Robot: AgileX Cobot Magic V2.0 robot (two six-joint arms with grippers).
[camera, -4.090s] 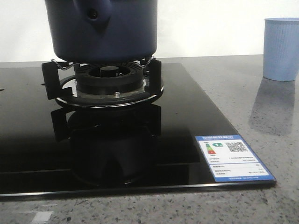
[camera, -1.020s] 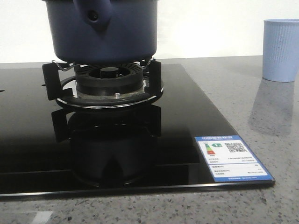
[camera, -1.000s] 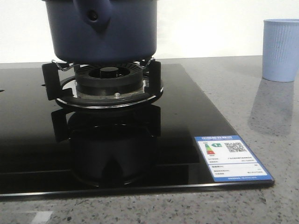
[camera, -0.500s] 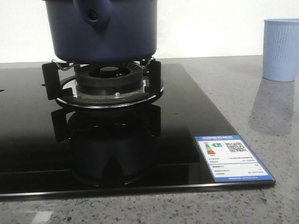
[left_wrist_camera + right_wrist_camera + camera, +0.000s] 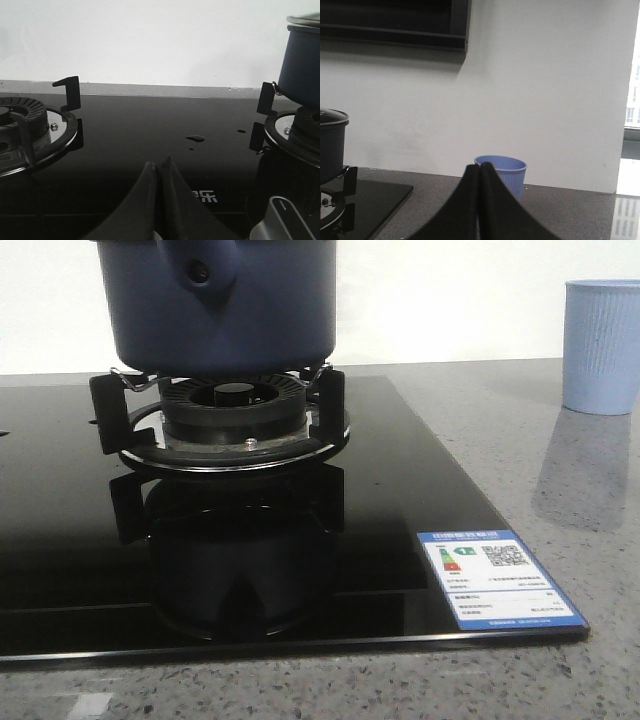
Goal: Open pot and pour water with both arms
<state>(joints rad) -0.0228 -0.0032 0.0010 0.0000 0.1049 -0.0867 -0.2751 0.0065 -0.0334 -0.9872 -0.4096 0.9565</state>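
The pot point(image 5: 225, 305) sits on the burner stand point(image 5: 228, 410) of the black glass stove point(image 5: 400, 480), and everything else is best placed from it: the light-blue cup point(image 5: 603, 345) stands well off to the pot's right on the grey desk point(image 5: 560, 470), and a second burner point(image 5: 30, 135) lies well to its left. Both arms are low and away from the pot. The left gripper point(image 5: 160, 175) has its fingers pressed together on nothing, over the glass between the two burners; the right gripper point(image 5: 480, 177) is likewise closed and empty, facing the cup. The lid is on, so opening the pot seems to be the step in hand, not yet begun. To do it well, one arm should rise above the pot, spread its fingers before coming down, and take the lid squarely so it lifts straight up without dragging the pot off the stand. The pot is large, round, dark navy and matte, with a rounded lug pierced by a small hole; its rim shows a pale metal-edged lid in the wrist views. The lid's knob is out of view.
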